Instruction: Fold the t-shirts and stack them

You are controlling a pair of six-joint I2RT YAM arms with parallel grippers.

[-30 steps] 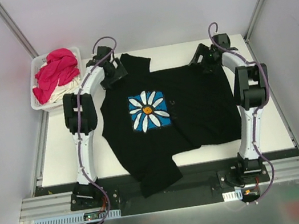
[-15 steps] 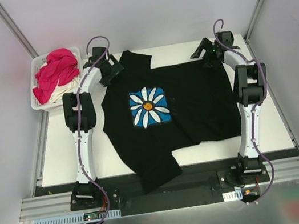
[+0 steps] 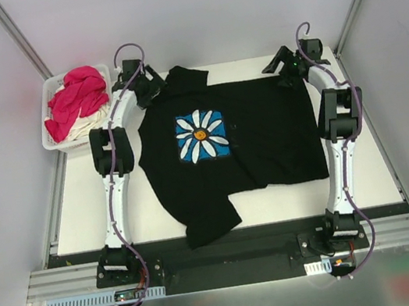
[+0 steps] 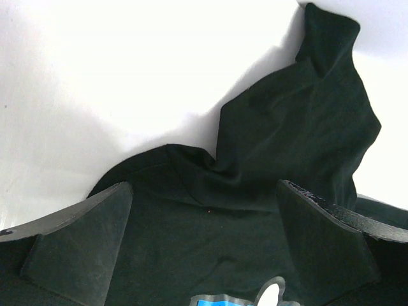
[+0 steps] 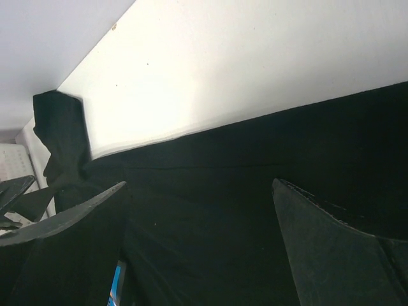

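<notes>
While both arms hang over the far side of the table [image 3: 88, 209], let's count – three tees in all. One black tee [image 3: 266, 142] lies spread face up on the table with its one daisy print [image 3: 201, 134] showing. One pink tee [image 3: 77, 96] is heaped on one cream tee [image 3: 96, 121] in the single basket [image 3: 47, 97], off beyond the left gripper's outer side.

Two grippers, and both are spread wide with nothing between the fingers. The left gripper [image 3: 152, 91] presses on the tee's collar end. From its wrist camera, the left gripper [image 4: 204, 185] has the curved neckline under the gap, a sleeve bunched up beyond the right finger, and a corner of the print just behind the fingertips. The right gripper [image 3: 283, 69] presses on the tee's far corner. From its own camera, the right gripper [image 5: 198, 183] has the straight cloth edge running just ahead of both fingertips, with bare table beyond.

Now the change – a second ago both grippers sat further in over the black cloth. They have drawn back toward the far edge, and the tee has slid with them. The daisy sits further from the arm bases, the far edge is straighter, and the near tail reaches less far over the table's front edge.
</notes>
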